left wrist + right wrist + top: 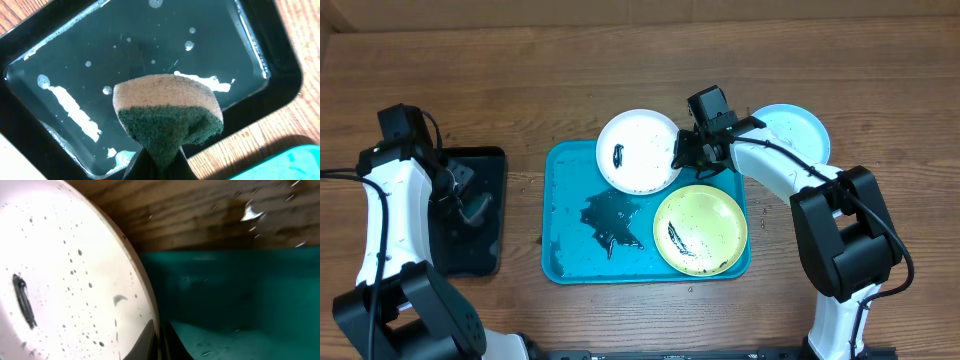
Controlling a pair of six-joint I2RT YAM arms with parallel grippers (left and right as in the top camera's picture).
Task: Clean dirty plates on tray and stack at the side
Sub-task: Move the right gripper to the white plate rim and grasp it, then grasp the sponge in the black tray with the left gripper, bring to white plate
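From overhead, the white plate (638, 150) was seen at the far middle of the blue tray (560, 265), its far edge overhanging the rim and a dark smear (620, 157) left of its centre. The yellow-green plate (700, 230), also marked, lay in the near right corner. The light blue plate (800, 128) sat off the tray on the tabletop (620, 60) to the far right. A dark puddle (610, 215) was spread over the tray floor. The right fingers (685, 152) were clamped on the white plate's right edge. A black tray (498, 160) lay well apart at the left.

In the left wrist view, a sponge (167, 117), tan above and green below, was pinched between the left fingers (182, 167) over the water-filled black tray. It was squeezed narrow at the grip, so it was judged soft and soaked.

In the right wrist view, the white plate's thin rim was gripped between the fingers, and its face was beaded with droplets. Whether it was lifted off the tray could not be told.

The plates were judged light, stiff plastic that would not easily break, but slippery when wet. The raised rim was judged the only place to take hold. A deep pinch there would be needed, since a plate held at one edge could be expected to swing or slide out under the sponge's pressure.
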